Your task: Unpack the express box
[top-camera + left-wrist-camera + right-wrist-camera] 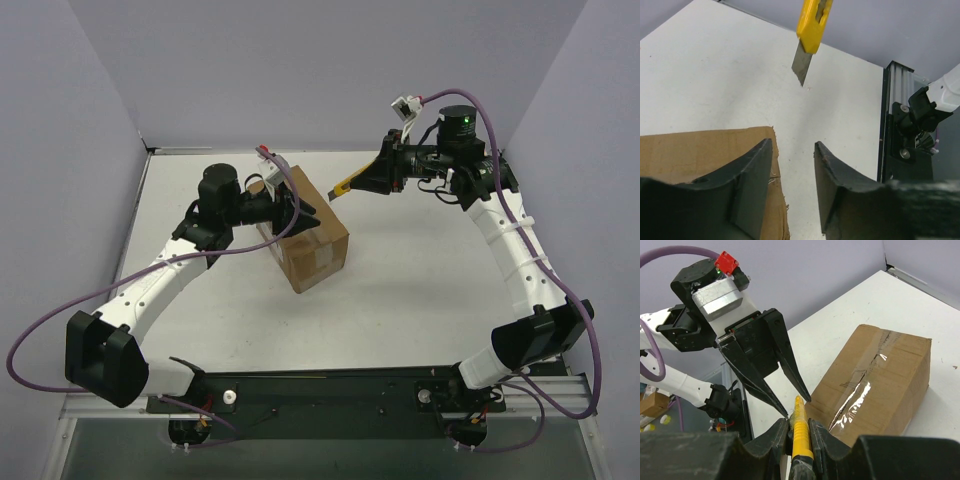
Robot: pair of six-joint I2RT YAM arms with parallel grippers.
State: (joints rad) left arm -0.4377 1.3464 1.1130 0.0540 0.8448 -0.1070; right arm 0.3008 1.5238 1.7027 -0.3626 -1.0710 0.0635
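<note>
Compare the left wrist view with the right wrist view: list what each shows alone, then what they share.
Left wrist only: the bare steel blade of the yellow utility knife. Right wrist only: the clear tape seam on the brown cardboard express box, and the right gripper shut on the knife's handle. Both: knife, box, white table and the left gripper, fingers apart.

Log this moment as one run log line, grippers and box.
left gripper: open, above express box | right gripper: shut on utility knife, blade out, off box | box: flaps closed, tape on
</note>
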